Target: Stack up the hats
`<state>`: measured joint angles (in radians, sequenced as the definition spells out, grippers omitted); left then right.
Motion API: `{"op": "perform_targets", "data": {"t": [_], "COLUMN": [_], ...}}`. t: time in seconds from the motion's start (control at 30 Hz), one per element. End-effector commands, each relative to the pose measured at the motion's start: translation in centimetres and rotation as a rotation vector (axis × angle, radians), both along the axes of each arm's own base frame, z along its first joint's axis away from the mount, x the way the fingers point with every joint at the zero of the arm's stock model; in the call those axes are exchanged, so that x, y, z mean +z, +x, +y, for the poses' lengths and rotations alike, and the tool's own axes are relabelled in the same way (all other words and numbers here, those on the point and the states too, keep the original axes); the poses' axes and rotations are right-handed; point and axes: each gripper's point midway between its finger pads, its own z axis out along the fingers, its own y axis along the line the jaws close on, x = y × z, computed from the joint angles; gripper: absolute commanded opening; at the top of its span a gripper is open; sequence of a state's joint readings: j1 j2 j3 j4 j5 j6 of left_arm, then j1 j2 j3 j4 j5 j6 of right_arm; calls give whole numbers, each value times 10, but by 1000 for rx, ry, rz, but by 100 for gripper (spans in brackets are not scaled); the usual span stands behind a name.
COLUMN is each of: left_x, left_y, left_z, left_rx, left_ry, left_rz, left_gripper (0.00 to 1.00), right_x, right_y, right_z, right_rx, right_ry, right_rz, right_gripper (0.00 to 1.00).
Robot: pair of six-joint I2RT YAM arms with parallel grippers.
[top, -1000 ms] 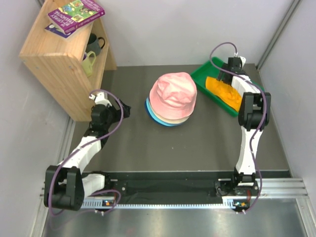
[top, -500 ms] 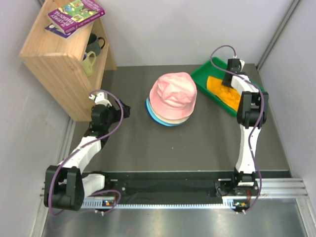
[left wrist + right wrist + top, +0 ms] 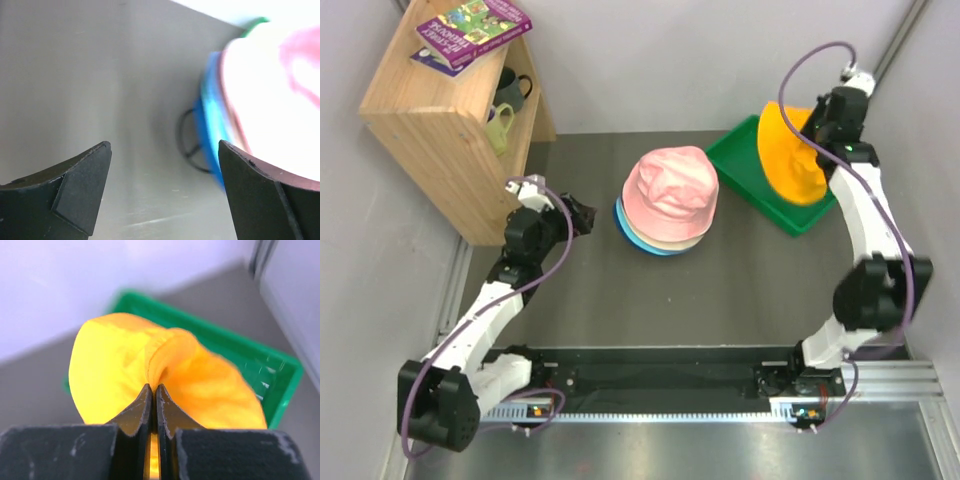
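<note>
Pinching only a fold of the orange hat [image 3: 790, 160] above the tray [image 3: 740, 165], the right gripper [image 3: 154, 388] may lose it mid-carry; left gripper [image 3: 164, 146] spread.

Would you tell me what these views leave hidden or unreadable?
- Top view: the pink hat covers the lower hats; only rim slivers show, so their count is unclear.
- Left wrist view: blur smears the hats and the thin black loop beside them.
- Right wrist view: the orange hat, pinched in the right tool, hides part of the green tray.
</note>
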<state>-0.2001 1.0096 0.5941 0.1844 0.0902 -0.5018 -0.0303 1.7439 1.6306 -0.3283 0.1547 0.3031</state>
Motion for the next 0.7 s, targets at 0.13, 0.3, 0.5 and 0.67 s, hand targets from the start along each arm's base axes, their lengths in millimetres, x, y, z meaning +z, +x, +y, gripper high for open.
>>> {"op": "perform_targets", "data": {"t": [0.13, 0.3, 0.5, 0.67], "left_x": [104, 146, 181, 186], "left_y": [-32, -51, -64, -64], "left_z": [-105, -156, -183, -206], "left_rx": [-276, -463, -594, -656], "left_ry": [-167, -223, -308, -314], "left_rz": [-170, -248, -341, -350], "left_gripper": [91, 91, 92, 91], "right_x": [162, 194, 189, 184], "right_y": [-105, -150, -181, -196], "right_z": [96, 150, 195, 224], "right_rx": [159, 279, 399, 466], "right_ry": [89, 153, 202, 243], "right_rz": [-446, -527, -516, -510], "right_gripper": [0, 0, 0, 0]}}
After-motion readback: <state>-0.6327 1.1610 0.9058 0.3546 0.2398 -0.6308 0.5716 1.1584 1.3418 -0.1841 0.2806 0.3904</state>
